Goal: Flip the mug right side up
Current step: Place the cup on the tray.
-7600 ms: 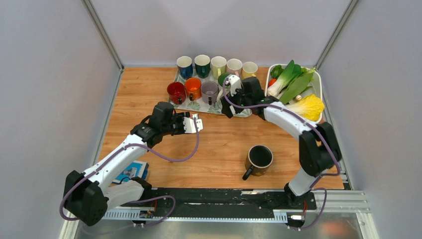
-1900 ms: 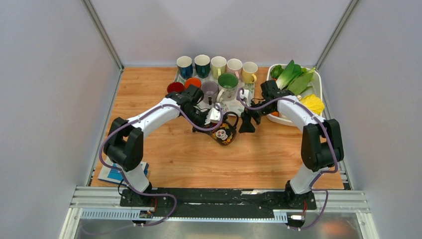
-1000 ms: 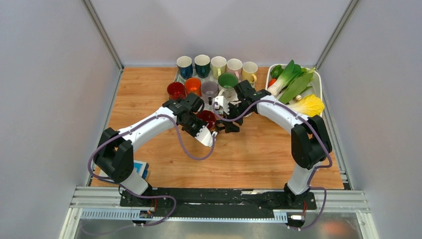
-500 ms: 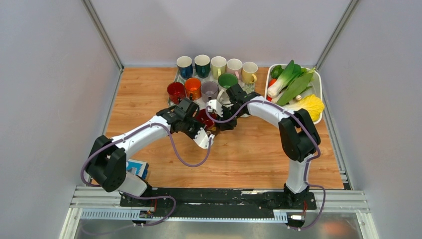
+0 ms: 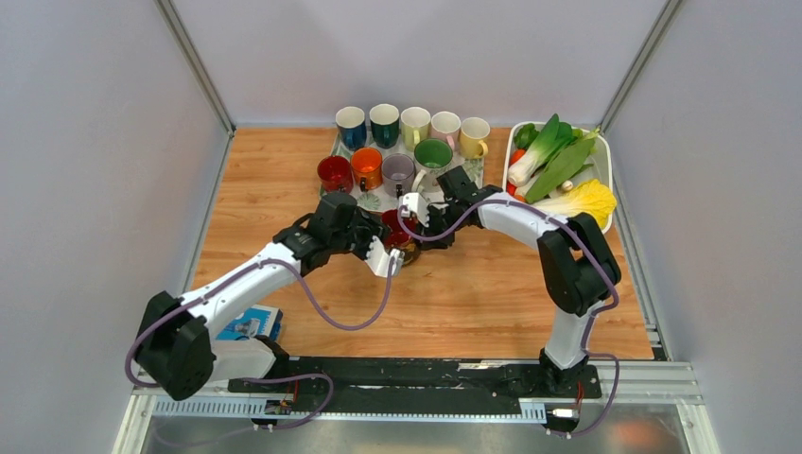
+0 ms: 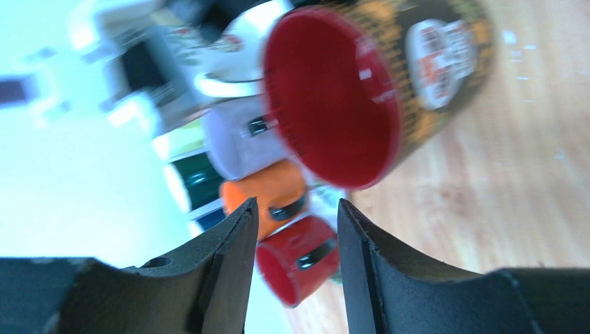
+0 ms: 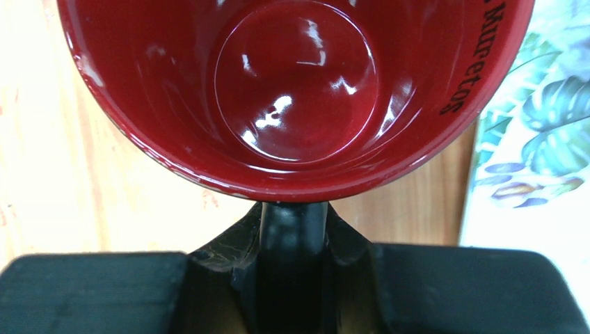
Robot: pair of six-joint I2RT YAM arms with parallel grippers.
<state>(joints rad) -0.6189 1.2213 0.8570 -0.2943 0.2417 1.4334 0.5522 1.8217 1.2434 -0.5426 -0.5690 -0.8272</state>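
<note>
- Handover step: right gripper clenched on the red-lined mug by its handle; left gripper gaping, grasping nothing.
- Next, I reckon: set it upright on the wooden table, then let go.

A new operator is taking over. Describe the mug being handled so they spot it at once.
On the wooden table, look just nearer than the leaf-print tray of mugs. The mug is off the tray, its handle pinched by the right gripper. Unlike the others, it is dark outside with printed figures and red inside.
</note>
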